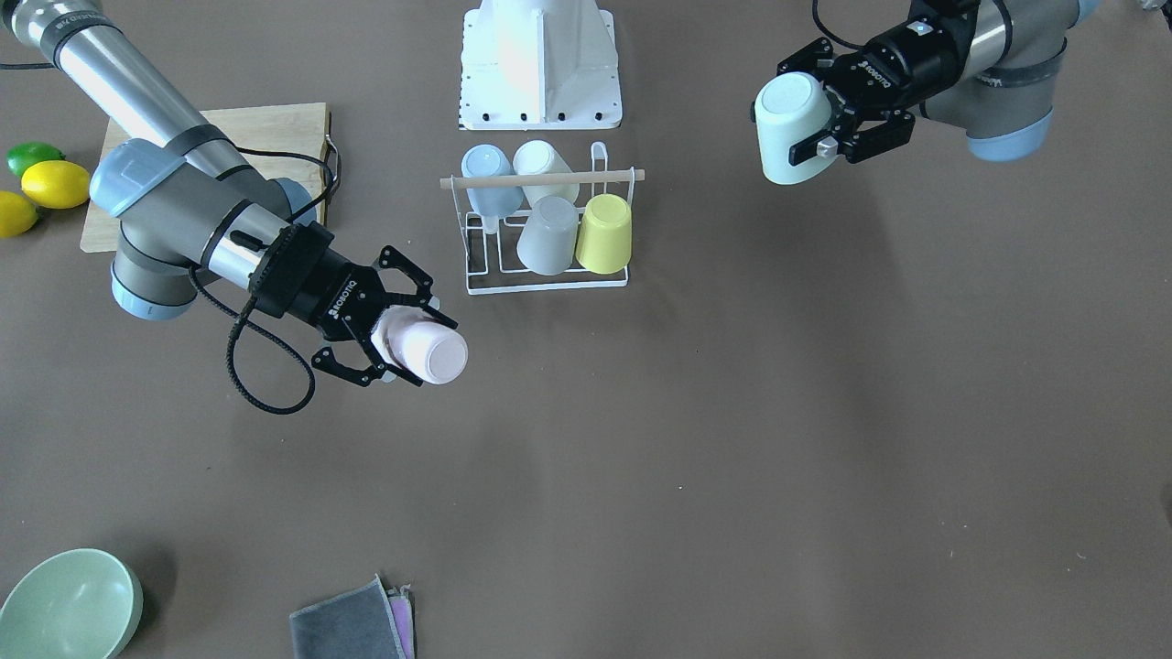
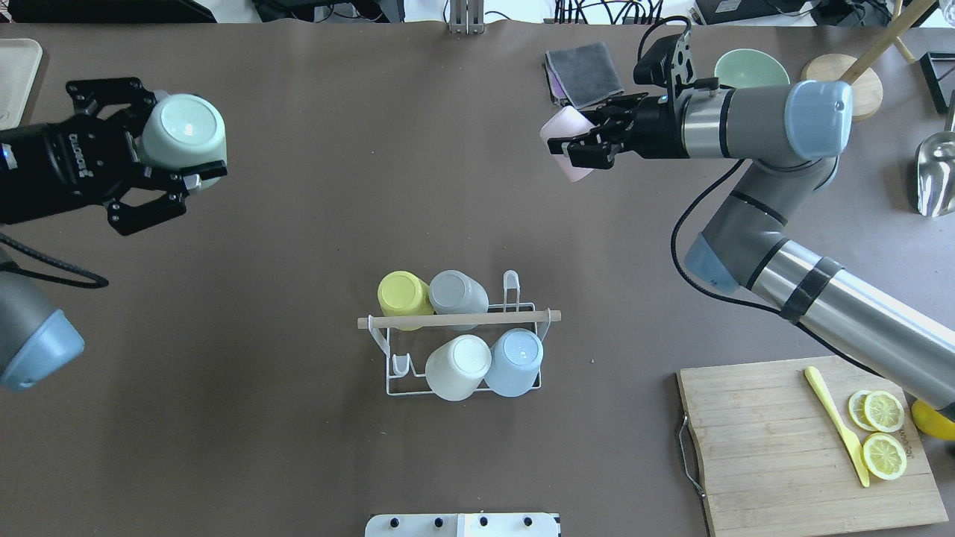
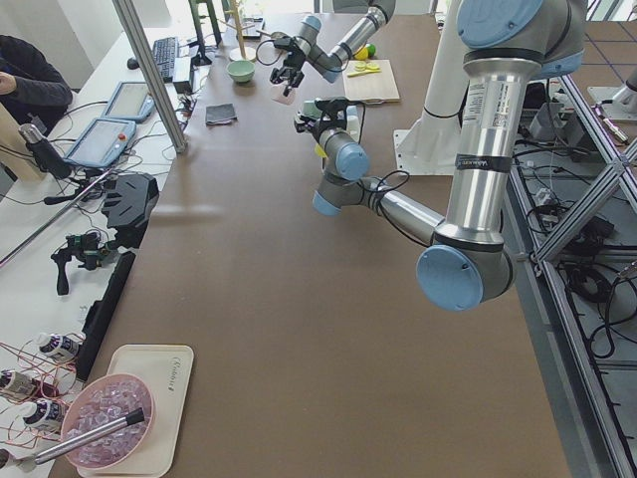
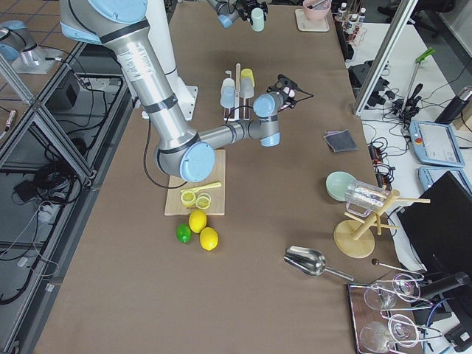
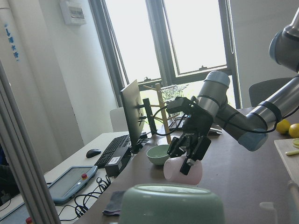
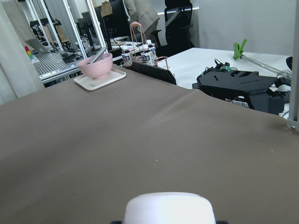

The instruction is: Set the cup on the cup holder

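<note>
Mint cup [image 5: 170, 205], smooth and matte, fills the bottom of the left wrist view. The left gripper [image 2: 179, 142] is clamped across it and holds it in the air, base up, over the left side of the brown table [image 2: 298, 418]. ROBOTIQ is printed in white on both black gripper bodies. The right gripper [image 1: 412, 340] is clamped on a pink cup [image 1: 430, 352], tipped sideways above the table.

Between the arms, well apart from both, stands the holder [image 1: 549, 286], made of white wire with a pale wooden rod [image 1: 540, 179] across its top. Four cups sit upturned on its prongs: blue [image 1: 485, 165], cream [image 1: 542, 163], grey [image 1: 549, 236] and yellow [image 1: 605, 233].

Near the right arm lies a wooden board [image 2: 768, 447] with lemon slices [image 2: 884, 410] and a yellow knife [image 2: 835, 421]. A green bowl [image 2: 750, 71] and a folded grey cloth [image 2: 586, 71] sit beyond the pink cup.
</note>
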Robot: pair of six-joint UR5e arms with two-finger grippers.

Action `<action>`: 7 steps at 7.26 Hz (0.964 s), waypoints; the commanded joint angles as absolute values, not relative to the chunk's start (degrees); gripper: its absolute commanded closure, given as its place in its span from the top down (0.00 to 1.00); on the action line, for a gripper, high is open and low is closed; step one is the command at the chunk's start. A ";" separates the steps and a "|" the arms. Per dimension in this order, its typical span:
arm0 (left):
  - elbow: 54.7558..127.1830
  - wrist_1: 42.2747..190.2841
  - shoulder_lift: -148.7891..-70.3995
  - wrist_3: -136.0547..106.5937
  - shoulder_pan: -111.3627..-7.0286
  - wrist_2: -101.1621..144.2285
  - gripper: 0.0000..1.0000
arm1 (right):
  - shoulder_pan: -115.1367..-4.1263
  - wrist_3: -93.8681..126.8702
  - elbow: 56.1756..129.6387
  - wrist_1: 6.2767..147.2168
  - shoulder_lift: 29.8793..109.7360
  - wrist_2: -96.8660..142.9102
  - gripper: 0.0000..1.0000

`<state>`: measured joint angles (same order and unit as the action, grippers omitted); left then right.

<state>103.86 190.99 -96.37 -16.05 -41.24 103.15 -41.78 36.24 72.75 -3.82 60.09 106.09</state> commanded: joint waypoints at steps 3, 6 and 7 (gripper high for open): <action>102.40 198.17 -96.67 -15.73 -39.90 105.38 0.00 | -37.45 36.21 73.38 -18.01 61.25 95.99 0.38; 99.95 203.71 -98.43 -16.08 -38.25 97.69 0.00 | -29.73 31.49 73.30 -21.61 61.70 84.06 0.39; 99.41 205.38 -98.87 -15.91 -32.75 96.34 0.00 | -28.23 30.07 73.56 -22.84 61.79 81.85 0.39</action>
<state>100.41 203.24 -98.18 -16.00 -37.27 98.98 -30.48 32.17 73.42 -21.31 61.69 84.95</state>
